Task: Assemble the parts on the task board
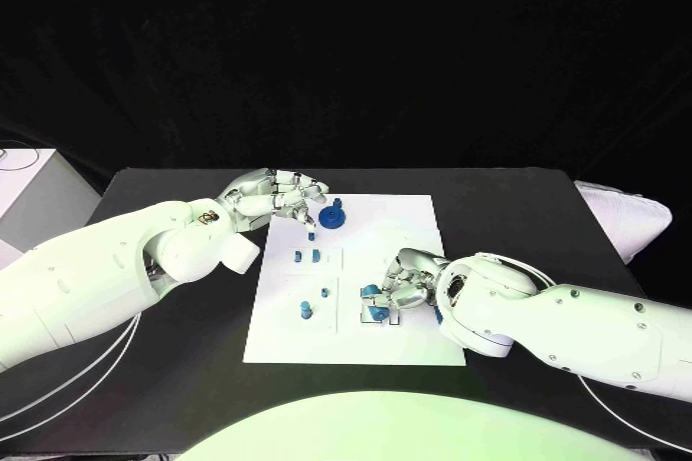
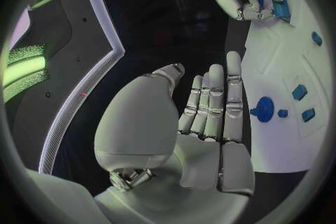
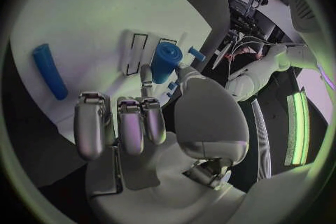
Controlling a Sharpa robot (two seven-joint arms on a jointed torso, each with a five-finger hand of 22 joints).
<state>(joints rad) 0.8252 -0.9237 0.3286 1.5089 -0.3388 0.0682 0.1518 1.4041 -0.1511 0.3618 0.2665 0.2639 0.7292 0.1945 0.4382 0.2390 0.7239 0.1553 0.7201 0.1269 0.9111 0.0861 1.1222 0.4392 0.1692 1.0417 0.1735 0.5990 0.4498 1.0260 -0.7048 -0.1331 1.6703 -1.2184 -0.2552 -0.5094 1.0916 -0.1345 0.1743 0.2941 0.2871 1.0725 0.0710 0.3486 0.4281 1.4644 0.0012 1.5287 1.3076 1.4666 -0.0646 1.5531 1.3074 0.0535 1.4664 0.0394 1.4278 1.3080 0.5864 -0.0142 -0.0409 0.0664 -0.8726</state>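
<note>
Right robot hand [image 1: 400, 289] grips blue part [image 1: 378, 303]; task board [image 1: 389, 231] unlabelled.

The white board [image 1: 389, 281] lies flat at the centre of the head view, long side running top to bottom. A blue round wheel-like part [image 1: 335, 217] sits near its upper left corner. Small blue pieces [image 1: 310, 252] lie left of centre, two more [image 1: 306, 308] lower left. A blue block [image 1: 378, 306] lies lower right of centre.
</note>
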